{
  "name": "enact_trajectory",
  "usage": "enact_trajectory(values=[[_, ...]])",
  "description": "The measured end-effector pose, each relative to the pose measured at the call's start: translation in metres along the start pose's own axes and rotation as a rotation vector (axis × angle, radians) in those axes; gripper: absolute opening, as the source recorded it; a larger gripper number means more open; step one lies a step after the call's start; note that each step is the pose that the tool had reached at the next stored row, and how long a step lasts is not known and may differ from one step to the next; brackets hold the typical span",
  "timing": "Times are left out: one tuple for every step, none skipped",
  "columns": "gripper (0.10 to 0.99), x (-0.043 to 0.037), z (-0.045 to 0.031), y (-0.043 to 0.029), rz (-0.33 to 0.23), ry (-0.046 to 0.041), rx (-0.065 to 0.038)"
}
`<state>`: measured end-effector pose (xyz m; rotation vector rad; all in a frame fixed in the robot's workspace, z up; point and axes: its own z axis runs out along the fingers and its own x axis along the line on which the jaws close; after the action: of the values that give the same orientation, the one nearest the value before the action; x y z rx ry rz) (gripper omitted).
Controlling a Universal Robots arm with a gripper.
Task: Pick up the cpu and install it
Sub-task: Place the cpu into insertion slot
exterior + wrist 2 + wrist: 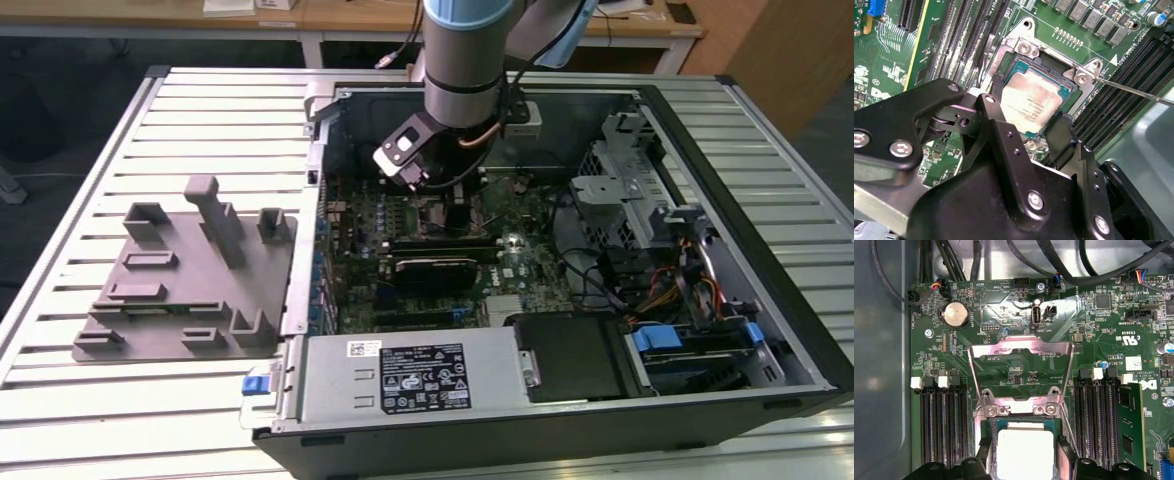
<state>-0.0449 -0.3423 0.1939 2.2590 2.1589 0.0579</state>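
At the exterior view's left, a grey plastic fixture plate [187, 300] lies on the slatted metal worktop [200, 110]. Right of it, inside the open black computer case [534, 445], the black claw [1026, 105] straddles the small square silver-topped cpu [1035, 97] at the metal-framed motherboard socket [1026, 50]. Whether it pinches the chip, I cannot tell. The cpu is likely light, stiff and slick, and fragile underneath, so it is best held by opposite rim edges.

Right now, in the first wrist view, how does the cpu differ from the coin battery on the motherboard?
The cpu is square; the coin battery is round. The cpu looks larger than the battery. The cpu is at the socket between the memory slots; the battery is near the board's edge. Both have shiny silver tops and lie flat on the motherboard.
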Motion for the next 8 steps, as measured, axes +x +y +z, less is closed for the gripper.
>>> enact_trajectory(values=[[0.612, 0.0000, 0.0000, 0.0000, 0.000, 0.0001, 0.000], [0.612, 0.0000, 0.0000, 0.0000, 0.000, 0.0001, 0.000], [0.612, 0.0000, 0.0001, 0.0000, 0.000, 0.0001, 0.000], [0.612, 0.0000, 0.0000, 0.0000, 0.000, 0.0001, 0.000], [0.600, 0.0000, 0.0000, 0.0000, 0.000, 0.0001, 0.000], [0.600, 0.0000, -0.0001, 0.0000, 0.000, -0.0002, 0.000], [0.600, 0.0000, 0.0000, 0.0000, 0.000, -0.0001, 0.000], [0.533, 0.0000, 0.0000, 0.0000, 0.000, -0.0001, 0.000]])
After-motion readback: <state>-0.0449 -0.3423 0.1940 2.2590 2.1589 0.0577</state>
